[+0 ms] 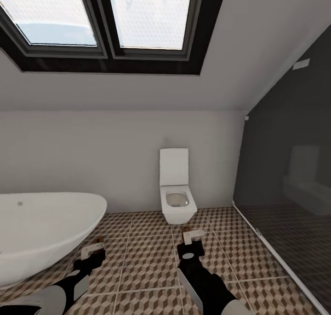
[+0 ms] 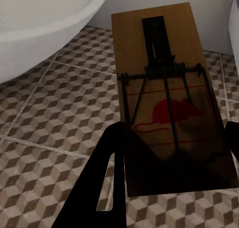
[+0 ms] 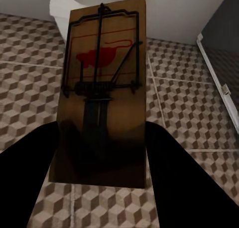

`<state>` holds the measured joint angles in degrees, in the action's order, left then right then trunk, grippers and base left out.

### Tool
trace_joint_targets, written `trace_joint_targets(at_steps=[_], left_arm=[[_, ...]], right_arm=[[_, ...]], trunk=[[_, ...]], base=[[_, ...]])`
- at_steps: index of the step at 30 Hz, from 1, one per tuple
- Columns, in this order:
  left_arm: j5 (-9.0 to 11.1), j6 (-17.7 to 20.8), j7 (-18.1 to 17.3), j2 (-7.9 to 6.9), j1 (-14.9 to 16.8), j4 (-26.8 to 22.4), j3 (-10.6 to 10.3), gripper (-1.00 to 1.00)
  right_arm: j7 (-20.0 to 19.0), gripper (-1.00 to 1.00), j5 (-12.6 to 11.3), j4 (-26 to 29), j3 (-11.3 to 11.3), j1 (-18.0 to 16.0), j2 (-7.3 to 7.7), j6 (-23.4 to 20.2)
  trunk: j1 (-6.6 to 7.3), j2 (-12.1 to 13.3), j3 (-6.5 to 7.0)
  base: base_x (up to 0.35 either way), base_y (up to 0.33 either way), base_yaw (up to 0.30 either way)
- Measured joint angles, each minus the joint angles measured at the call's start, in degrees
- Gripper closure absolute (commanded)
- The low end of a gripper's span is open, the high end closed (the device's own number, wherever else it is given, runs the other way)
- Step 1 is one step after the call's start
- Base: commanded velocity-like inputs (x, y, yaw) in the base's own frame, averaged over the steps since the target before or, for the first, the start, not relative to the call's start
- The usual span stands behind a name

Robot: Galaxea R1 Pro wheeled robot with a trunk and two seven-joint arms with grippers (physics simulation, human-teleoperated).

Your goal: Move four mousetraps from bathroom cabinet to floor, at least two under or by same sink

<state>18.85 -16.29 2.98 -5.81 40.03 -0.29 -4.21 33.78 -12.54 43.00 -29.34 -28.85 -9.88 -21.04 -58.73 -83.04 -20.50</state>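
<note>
Each of my grippers carries a mousetrap above the cube-patterned bathroom floor (image 1: 147,264). My left gripper (image 1: 94,251) is shut on one tan wooden mousetrap (image 2: 164,88) with a dark spring bar and a red mouse print; in the head view that mousetrap (image 1: 92,248) shows edge-on beside the bathtub. My right gripper (image 1: 193,241) is shut on another mousetrap (image 3: 104,83), whose brown edge (image 1: 193,234) shows in front of the toilet. The cabinet and the sink are out of view.
A white oval bathtub (image 1: 41,227) stands at the left, close to my left arm. A white toilet (image 1: 176,195) sits against the far wall. A dark glass shower partition (image 1: 285,177) closes the right side. Skylight windows (image 1: 105,16) are overhead.
</note>
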Motion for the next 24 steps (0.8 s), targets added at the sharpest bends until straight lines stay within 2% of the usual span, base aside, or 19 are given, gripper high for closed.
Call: trace_joint_targets(at_steps=[7, 24], left_arm=[[0.0, 0.0, 0.0, -0.01, 0.0, 0.0, 0.0, 1.0], [0.1, 0.0, 0.2, -0.07, 0.0, 0.1, 0.0, 1.0]], right_arm=[[-0.3, 1.0, 0.0, 0.0, 0.0, 0.0, -0.09, -0.1], [0.1, 1.0, 0.0, 0.0, 0.1, 0.0, -0.1, 0.0]], trunk=[[0.0, 0.0, 0.0], [0.0, 0.0, 0.0]], base=[[0.0, 0.0, 0.221], [0.0, 0.0, 0.295]])
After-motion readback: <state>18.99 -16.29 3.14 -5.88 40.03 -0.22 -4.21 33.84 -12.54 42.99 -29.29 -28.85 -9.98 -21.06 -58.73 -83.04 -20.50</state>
